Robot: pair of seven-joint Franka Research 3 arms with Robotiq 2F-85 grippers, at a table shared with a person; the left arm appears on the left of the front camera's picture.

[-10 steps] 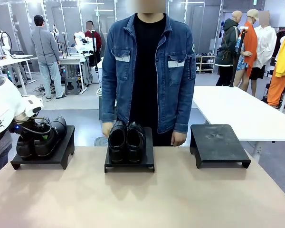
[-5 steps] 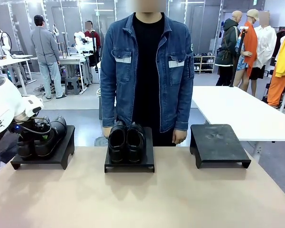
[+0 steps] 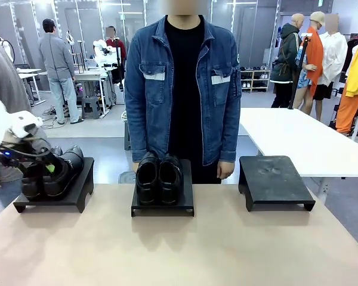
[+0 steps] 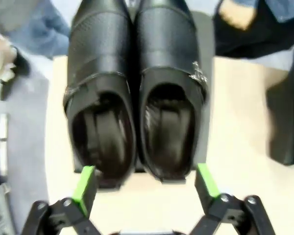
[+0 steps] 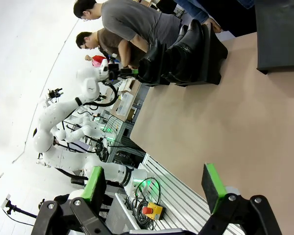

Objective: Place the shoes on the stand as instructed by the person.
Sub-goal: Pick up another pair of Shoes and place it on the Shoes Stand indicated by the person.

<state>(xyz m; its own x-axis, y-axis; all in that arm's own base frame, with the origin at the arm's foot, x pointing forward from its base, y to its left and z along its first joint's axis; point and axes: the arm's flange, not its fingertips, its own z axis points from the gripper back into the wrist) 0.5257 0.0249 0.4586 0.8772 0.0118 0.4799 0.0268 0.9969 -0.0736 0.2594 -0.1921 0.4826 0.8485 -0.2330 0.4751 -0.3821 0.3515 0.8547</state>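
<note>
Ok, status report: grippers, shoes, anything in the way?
Left gripper open behind strap shoes on left stand. Right gripper open, empty. Nothing blocking.

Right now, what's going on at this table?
The left end effector is open at the heel end of the strapped pair of shoes on the left stand, gripping nothing. A second pair sits on the middle stand; the right stand holds no shoes. The person stands behind the table, hands down. The right end effector is open, away from the shoes.

Front view faces person (image 3: 188, 89), left wrist view near strapped shoes (image 4: 137, 93)
</note>
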